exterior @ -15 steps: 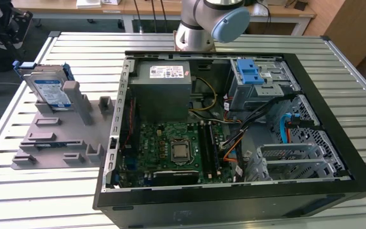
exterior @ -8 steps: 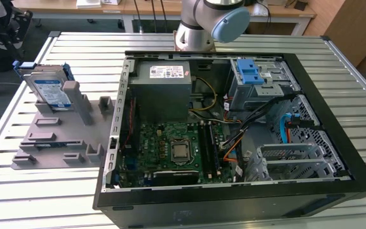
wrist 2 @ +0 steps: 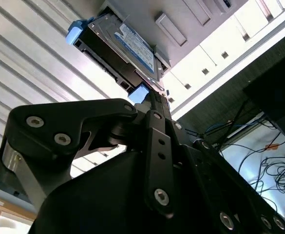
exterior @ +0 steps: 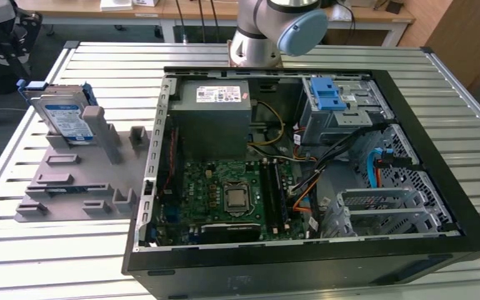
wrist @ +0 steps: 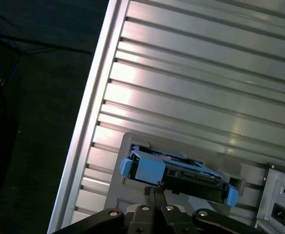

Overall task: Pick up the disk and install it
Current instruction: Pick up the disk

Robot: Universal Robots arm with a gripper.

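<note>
Gripper closest in the first wrist view: fingers pressed together, nothing between them. It is aimed at the disk, with a gap between the two as far as I can judge. The disk stands on edge in a slot of the grey fixture on the slatted table, at the exterior view's left. Its label face points toward the exterior camera, and blue rails run along its edges with tabs at the ends. It is not picked up yet. Handling, my guess: a rigid metal body, fairly heavy for its size, with smooth faces that could slip, and it won't like knocks. Best hold is probably a pinch across the thin thickness at the exposed top edge, on metal rather than on the plastic tabs, which look as if they would flex. The slot likely means it must come out straight or it will bind. Further off, the open case lies flat, and the drive cage with two blue tabs sits in its far corner. Arm base at the back.
</note>
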